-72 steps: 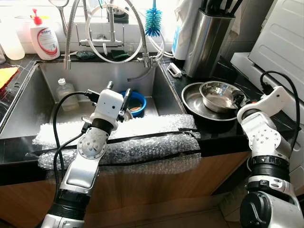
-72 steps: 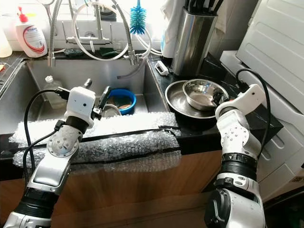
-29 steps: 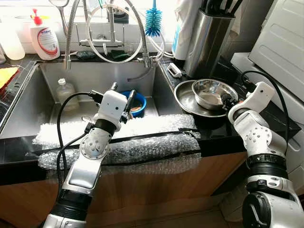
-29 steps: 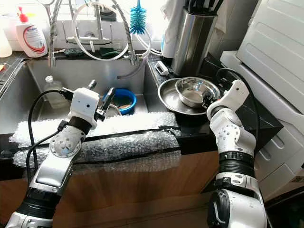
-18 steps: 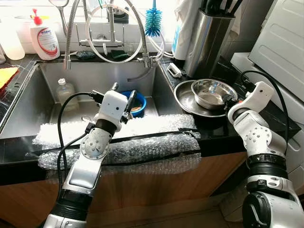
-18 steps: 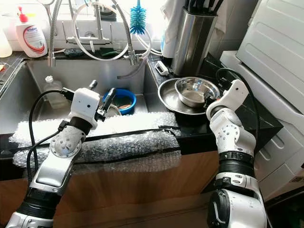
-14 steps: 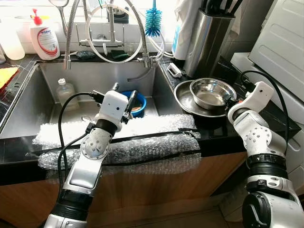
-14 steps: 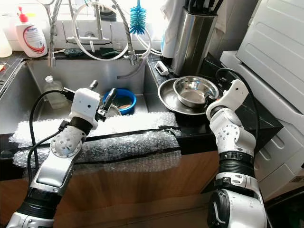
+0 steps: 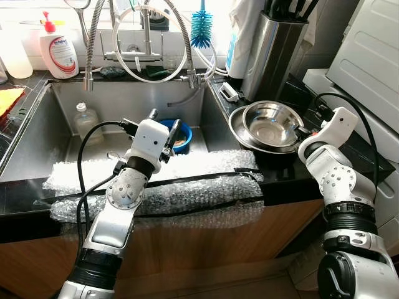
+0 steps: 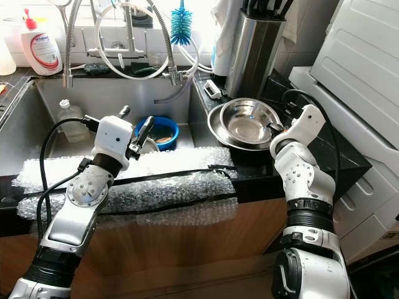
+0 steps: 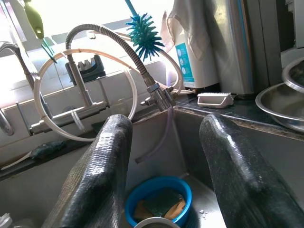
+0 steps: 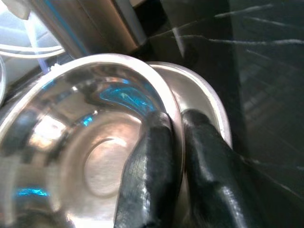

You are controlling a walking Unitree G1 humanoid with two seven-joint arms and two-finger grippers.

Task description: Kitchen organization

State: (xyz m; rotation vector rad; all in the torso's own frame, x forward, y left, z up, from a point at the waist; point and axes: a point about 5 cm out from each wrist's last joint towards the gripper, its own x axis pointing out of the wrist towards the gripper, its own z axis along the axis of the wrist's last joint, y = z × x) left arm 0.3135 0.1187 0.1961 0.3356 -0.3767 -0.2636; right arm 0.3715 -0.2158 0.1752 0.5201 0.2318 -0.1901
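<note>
Right wrist view: the right gripper (image 12: pixel 175 142) is pinching the rim of the small steel bowl (image 9: pixel 271 123), one finger inside and one outside. The bowl is tilting inside the wider steel basin (image 9: pixel 240 132) on the black counter's (image 9: pixel 293 171) front edge, right of the sink (image 9: pixel 37 121). Lifting it well probably means keeping the pinch firm and raising slowly. The left gripper (image 9: pixel 164 131) is hovering wide open over the blue bowl (image 9: pixel 182 132).

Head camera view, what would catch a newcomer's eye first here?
The right hand pinches the rim of a tilted steel bowl, which sits in a wider steel dish on the dark counter right of the sink. The left hand, open, hovers over the sink's bubble-wrapped front edge, near a blue bowl in the basin.
</note>
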